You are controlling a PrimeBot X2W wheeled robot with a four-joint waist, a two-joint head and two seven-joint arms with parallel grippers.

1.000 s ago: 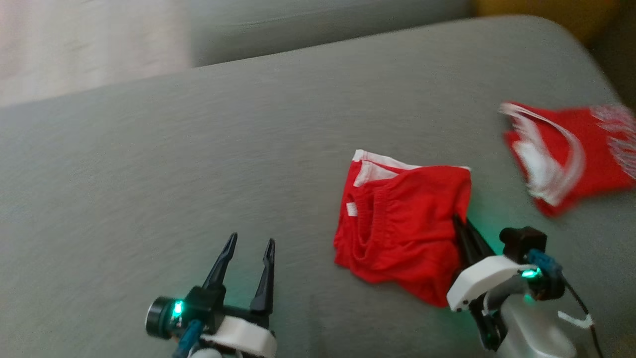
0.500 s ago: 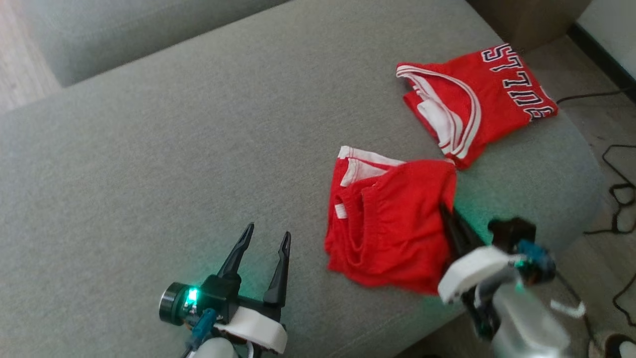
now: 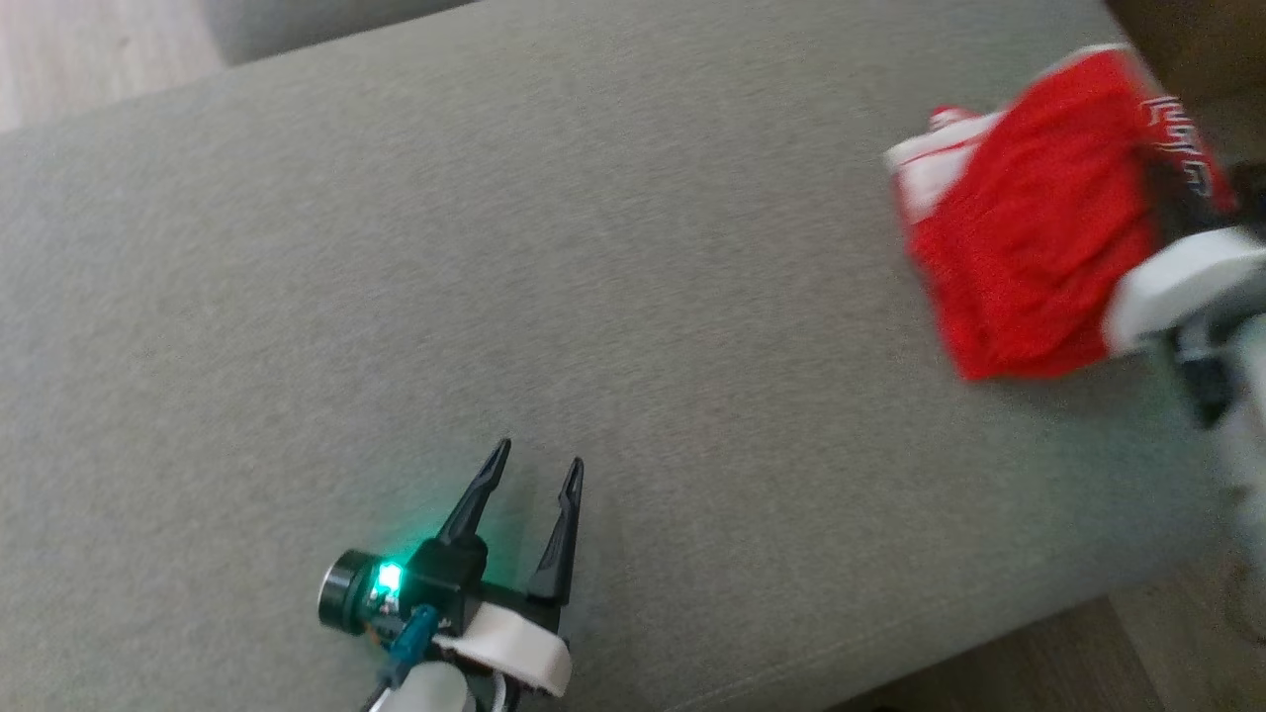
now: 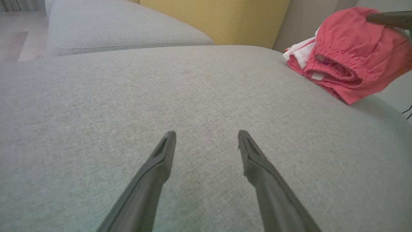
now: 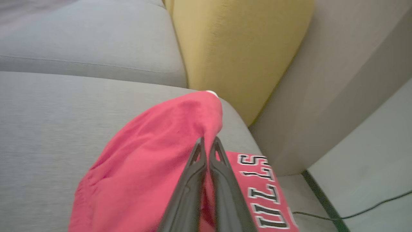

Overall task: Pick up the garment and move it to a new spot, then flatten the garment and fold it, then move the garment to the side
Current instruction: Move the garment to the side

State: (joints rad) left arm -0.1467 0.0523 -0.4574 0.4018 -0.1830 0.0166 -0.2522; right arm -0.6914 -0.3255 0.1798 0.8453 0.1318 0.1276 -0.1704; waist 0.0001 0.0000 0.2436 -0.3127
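The garment (image 3: 1029, 257) is a folded pair of red shorts with white trim, at the far right of the grey sofa seat (image 3: 593, 247). My right gripper (image 5: 207, 141) is shut on its edge, and the cloth bunches and drapes from the closed fingers. The shorts (image 5: 154, 154) hang over a red jersey (image 5: 260, 190) with black-and-white lettering, covering most of it. In the left wrist view the garment (image 4: 347, 48) sits at the upper right with the right gripper's dark finger (image 4: 389, 19) on it. My left gripper (image 3: 540, 455) stands open on bare cushion near the front, holding nothing (image 4: 207, 133).
A yellow cushion (image 5: 238, 48) stands behind the seat's far right corner, next to a grey armrest (image 5: 338, 96). The seat's right edge drops to the floor, where a black cable (image 5: 354, 212) lies. A second grey cushion (image 4: 122, 25) lies further back.
The head camera has shifted. My right gripper has dragged the shorts toward the seat's right end, onto the lettered jersey. The left gripper stays open.
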